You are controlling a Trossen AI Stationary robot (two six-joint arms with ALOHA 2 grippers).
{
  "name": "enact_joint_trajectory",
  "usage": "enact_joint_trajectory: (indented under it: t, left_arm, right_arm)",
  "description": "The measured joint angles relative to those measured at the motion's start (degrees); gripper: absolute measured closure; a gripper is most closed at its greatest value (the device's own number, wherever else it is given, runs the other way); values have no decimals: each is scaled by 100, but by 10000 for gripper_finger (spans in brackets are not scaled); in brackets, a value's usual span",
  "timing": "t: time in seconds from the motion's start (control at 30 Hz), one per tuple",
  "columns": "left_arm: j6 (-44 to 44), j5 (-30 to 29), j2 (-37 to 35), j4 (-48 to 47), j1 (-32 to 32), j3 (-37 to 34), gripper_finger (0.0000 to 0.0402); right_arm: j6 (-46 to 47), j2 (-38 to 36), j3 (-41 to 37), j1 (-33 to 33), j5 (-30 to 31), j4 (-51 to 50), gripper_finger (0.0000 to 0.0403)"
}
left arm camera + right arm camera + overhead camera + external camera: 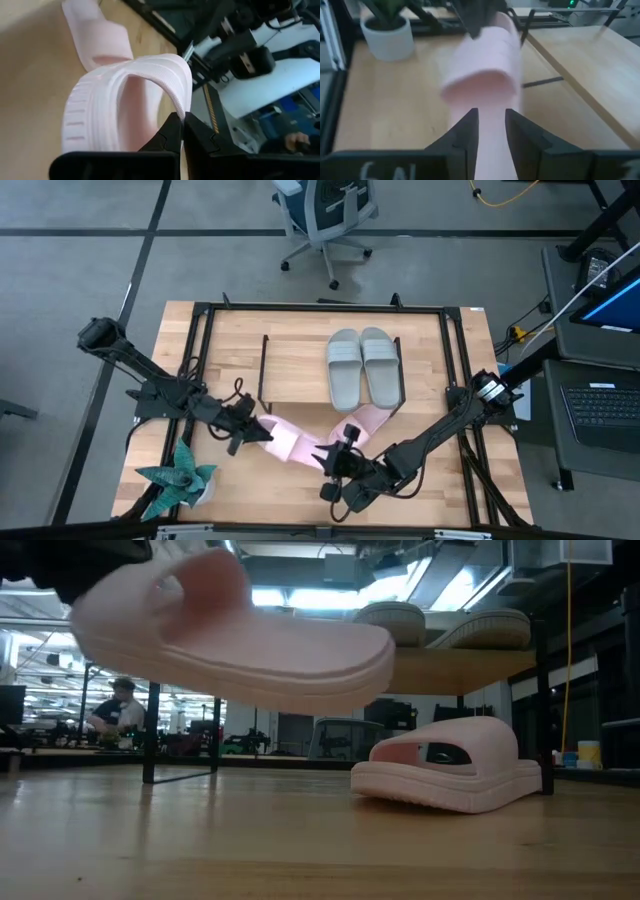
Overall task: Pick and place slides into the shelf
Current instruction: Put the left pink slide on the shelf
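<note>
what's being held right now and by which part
The left gripper pinches a pink slide by its strap edge, lifted off the table. The right gripper straddles its other end; a firm hold there cannot be told.

So around my workspace there's a teal star-shaped plant [176, 478] in a small white pot [388, 37], sitting at the near-left corner of the wooden tabletop [240, 498]. The tabletop has a black frame [320, 308] running round it. Behind the table on the grey floor is a blue-grey office chair [325, 215] on casters. Off to my right there's a side desk with a laptop [605, 406] open on it, and a yellow cable [498, 195] trails across the floor in the far corner. Looking level across the table, I can see a person [118, 710] seated at a bench way back in the room.
</note>
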Motion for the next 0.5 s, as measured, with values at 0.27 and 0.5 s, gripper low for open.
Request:
enact_joint_trajectory:
  t: [0.27, 0.5]
  left_arm:
    - [663, -137, 0, 397, 16, 0, 401]
    - [1095, -153, 0, 571, 16, 0, 401]
  right_arm:
    - [-16, 0, -179, 18, -51, 1202, 305]
    - [-45, 0, -861, -17, -51, 2825, 305]
